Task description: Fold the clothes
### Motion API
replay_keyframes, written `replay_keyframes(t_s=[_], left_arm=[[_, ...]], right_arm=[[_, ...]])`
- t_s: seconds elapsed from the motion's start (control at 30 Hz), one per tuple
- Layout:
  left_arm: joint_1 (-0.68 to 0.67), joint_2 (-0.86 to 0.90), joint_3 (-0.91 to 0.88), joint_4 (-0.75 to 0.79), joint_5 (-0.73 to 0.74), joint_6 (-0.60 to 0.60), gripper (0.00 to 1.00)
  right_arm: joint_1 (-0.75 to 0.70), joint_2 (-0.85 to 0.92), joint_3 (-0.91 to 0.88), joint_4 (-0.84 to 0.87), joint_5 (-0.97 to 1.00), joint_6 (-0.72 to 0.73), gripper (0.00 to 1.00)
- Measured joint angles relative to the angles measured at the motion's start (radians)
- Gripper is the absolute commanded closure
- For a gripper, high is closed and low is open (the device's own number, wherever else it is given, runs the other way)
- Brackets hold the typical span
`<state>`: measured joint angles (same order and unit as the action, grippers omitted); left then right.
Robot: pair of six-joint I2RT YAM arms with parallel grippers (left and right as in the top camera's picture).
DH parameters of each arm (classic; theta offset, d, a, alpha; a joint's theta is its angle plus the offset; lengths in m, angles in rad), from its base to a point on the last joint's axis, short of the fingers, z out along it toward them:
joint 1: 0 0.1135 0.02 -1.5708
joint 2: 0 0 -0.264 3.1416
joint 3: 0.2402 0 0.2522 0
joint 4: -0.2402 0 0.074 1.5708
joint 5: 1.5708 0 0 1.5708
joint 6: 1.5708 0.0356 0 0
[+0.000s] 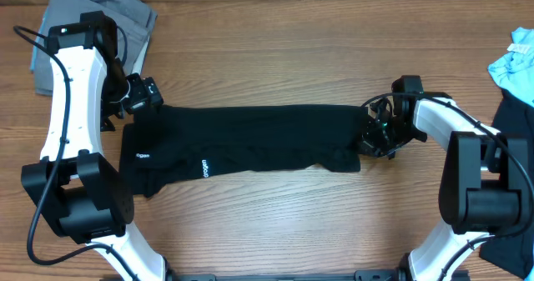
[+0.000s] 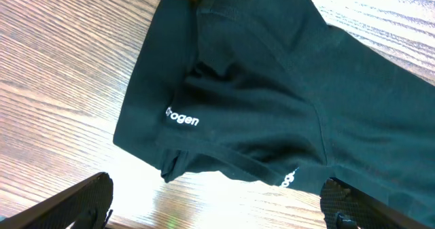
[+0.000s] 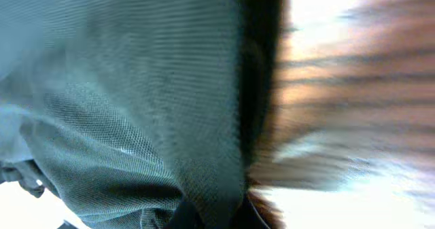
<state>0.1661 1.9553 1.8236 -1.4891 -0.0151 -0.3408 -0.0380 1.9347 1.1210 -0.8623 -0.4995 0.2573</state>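
Note:
A black garment with small white lettering lies folded into a long band across the middle of the wooden table. My left gripper hovers at its upper left end. In the left wrist view its jaws are open and empty, with the garment's sleeve and lettering beyond them. My right gripper is at the garment's right end. In the right wrist view the black fabric fills the left part of the frame, and the fingers are shut on a fold of it.
A folded grey garment lies at the back left corner behind the left arm. A light blue garment and another dark one lie at the right edge. Bare wood shows behind and in front of the black garment.

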Motion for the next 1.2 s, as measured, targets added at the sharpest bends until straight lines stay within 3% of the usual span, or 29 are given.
replay_keyframes(t_s=[0.27, 0.43, 0.67, 1.03, 1.2], left_arm=[[0.0, 0.0, 0.0, 0.007, 0.0, 0.0, 0.0], [0.0, 0.0, 0.0, 0.019, 0.0, 0.0, 0.0], [0.0, 0.0, -0.02, 0.042, 0.003, 0.0, 0.0], [0.0, 0.0, -0.239, 0.174, 0.008, 0.0, 0.0], [0.0, 0.0, -0.252, 0.177, 0.008, 0.0, 0.0]], right_arm=[[-0.117, -0.002, 0.1, -0.15, 0.141, 0.03, 0.96], [-0.113, -0.101, 0.121, -0.194, 0.214, 0.054, 0.96], [0.033, -0.2, 0.136, -0.197, 0.318, 0.122, 0.96], [0.4, -0.2, 0.136, -0.093, 0.362, 0.254, 0.96], [0.457, -0.2, 0.136, -0.069, 0.389, 0.294, 0.96]])
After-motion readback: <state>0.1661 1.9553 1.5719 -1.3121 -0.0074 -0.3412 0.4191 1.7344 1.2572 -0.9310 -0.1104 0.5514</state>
